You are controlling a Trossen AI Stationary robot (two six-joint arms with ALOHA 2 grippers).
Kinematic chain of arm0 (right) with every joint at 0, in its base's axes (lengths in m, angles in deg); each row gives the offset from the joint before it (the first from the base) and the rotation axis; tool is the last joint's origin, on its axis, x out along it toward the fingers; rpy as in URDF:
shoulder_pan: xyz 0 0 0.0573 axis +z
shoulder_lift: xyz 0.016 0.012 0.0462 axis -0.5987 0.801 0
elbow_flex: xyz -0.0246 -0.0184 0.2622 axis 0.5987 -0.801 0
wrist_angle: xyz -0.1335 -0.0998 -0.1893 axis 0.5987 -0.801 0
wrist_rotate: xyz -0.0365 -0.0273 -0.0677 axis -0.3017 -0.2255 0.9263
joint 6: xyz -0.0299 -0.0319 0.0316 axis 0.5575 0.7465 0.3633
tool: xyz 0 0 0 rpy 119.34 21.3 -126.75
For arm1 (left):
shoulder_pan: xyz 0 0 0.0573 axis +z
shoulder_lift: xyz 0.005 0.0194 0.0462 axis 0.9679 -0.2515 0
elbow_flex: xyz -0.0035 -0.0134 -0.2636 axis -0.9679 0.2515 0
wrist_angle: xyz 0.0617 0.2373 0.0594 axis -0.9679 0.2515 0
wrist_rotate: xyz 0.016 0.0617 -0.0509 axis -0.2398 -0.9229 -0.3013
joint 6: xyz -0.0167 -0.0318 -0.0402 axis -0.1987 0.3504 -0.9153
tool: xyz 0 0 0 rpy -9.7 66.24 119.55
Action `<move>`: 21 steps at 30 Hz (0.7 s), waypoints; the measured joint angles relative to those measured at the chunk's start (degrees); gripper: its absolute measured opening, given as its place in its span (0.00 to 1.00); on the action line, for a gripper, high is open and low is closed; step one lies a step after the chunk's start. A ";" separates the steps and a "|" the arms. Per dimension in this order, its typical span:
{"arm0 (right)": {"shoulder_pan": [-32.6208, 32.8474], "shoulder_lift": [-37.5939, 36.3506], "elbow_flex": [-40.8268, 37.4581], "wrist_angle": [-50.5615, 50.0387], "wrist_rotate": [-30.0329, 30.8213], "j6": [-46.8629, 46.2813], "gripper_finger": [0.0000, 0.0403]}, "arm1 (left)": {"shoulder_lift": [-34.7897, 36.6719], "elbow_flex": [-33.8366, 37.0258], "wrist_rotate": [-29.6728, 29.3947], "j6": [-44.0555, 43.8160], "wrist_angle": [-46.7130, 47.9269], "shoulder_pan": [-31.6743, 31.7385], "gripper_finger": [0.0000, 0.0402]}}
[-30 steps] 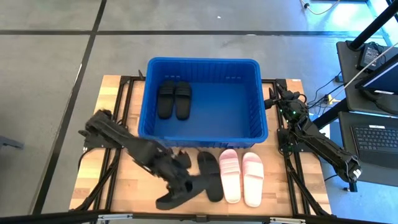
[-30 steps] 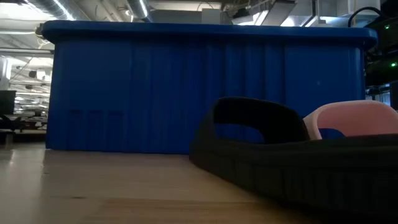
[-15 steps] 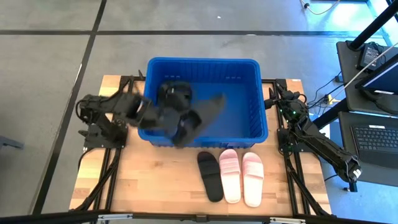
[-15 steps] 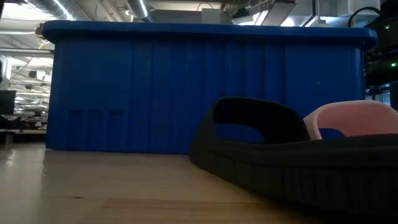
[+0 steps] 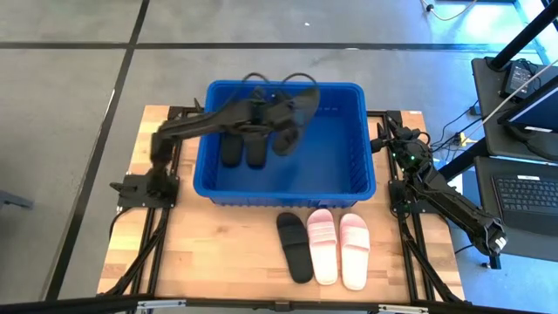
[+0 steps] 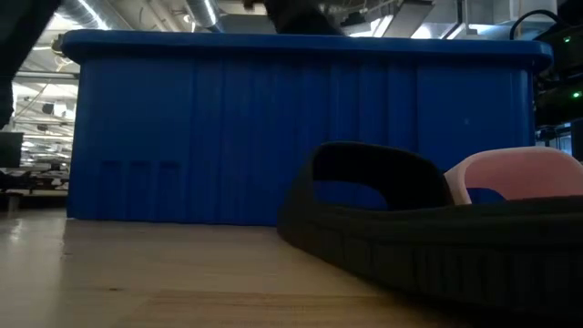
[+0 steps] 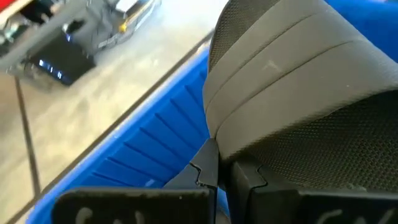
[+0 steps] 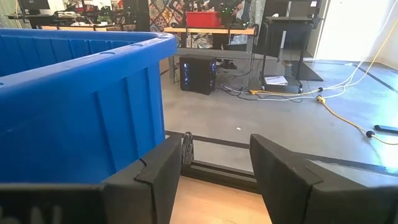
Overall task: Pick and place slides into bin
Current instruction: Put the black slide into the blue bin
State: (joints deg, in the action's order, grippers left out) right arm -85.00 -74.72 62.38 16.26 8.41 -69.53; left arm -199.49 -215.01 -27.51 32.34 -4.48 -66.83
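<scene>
The blue bin (image 5: 340, 157) stands at the table's far middle, with two black slides (image 5: 243, 144) lying side by side on its floor at the left. My left gripper (image 5: 277, 111) is over the bin's far part, shut on a third black slide (image 5: 298, 106); it also shows in the left wrist view (image 7: 217, 171). A fourth black slide (image 5: 294, 247) and two pink slides (image 5: 338, 249) lie flat on the table in front of the bin. My right gripper (image 8: 214, 168) is open and empty beside the bin's right wall (image 8: 74, 93). My left gripper pinches the black slide between its two fingers at the slide's edge (image 7: 214, 146); which end it has I cannot tell. The slide (image 7: 298, 87) is lifted clear and tilted above the bin's floor, near the far wall.
The right arm (image 5: 436, 187) rests along the table's right edge. In the low view the black slide (image 6: 410, 237) and a pink slide (image 6: 519, 173) lie close to the camera, with the bin's front wall (image 6: 228, 128) behind. Bare wood lies left of the slides (image 5: 209, 253).
My left gripper has risen from the table's near edge and gone toward the far edge, over the bin's front wall to its far part. The black slide it holds has gone with it, lifted clear of the table and now tilted above the bin.
</scene>
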 joint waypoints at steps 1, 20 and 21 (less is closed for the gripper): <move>0.00 0.00 0.00 0.00 0.00 0.02 0.48 | -1.37 0.00 0.31 -0.25 0.04 0.84 0.01; 0.00 0.00 0.00 0.00 0.00 0.26 0.48 | -22.17 0.00 8.19 -2.09 -6.71 7.23 0.01; 0.00 0.00 0.00 0.00 0.01 0.26 0.48 | -22.64 0.00 8.21 -2.65 -6.89 7.60 0.01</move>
State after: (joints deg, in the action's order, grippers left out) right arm -85.00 -74.72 62.38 16.26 8.42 -69.27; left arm -222.13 -215.01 -19.30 29.69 -11.37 -59.23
